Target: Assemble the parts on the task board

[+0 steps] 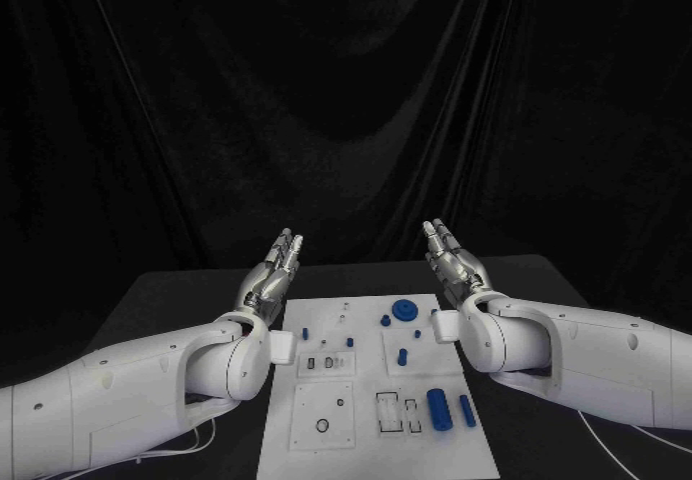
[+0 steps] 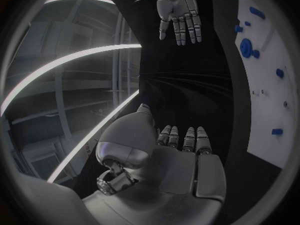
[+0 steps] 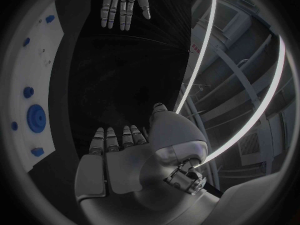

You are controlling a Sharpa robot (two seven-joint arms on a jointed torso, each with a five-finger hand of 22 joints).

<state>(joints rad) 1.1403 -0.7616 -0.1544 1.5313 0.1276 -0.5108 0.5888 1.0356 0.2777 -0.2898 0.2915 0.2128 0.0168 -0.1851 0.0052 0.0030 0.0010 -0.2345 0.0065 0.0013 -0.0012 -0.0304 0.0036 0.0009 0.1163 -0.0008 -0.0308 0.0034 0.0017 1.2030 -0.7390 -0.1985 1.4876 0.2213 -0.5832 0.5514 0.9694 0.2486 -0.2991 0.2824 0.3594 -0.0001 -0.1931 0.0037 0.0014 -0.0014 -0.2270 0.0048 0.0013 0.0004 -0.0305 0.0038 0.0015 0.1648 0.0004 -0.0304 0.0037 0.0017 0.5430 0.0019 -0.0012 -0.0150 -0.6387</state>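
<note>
Item: task board [image 1: 378, 440], a white plate lying flat in the middle of the black worktop [image 1: 173, 290], long axis running away from us. On it we count several blue parts: a round toothed disc [image 1: 405, 309] near the far end, small blue pieces just beside it, a small peg [image 1: 402, 355] toward the middle, and two blue cylinders [image 1: 438, 409] lying side by side near the right edge at the near end. Beside the cylinders we note rectangular outlines [image 1: 388, 411] marked on the board, and ring-shaped marks on its near left panel. Left hand [image 1: 273, 268]: raised above the worktop just off the board's far left corner, fingers straight and close together, pointing away from us, holding nothing and touching nothing. Right hand [image 1: 453, 259]: mirrored off the far right corner, fingers likewise extended, holding nothing, clear of the board. In the left wrist view we see the left hand's flat palm [image 2: 181, 170] with the board's edge [image 2: 265, 100] alongside; the right wrist view shows the same for the right hand [image 3: 119, 165], the toothed disc [image 3: 36, 118] at the board's side.
</note>
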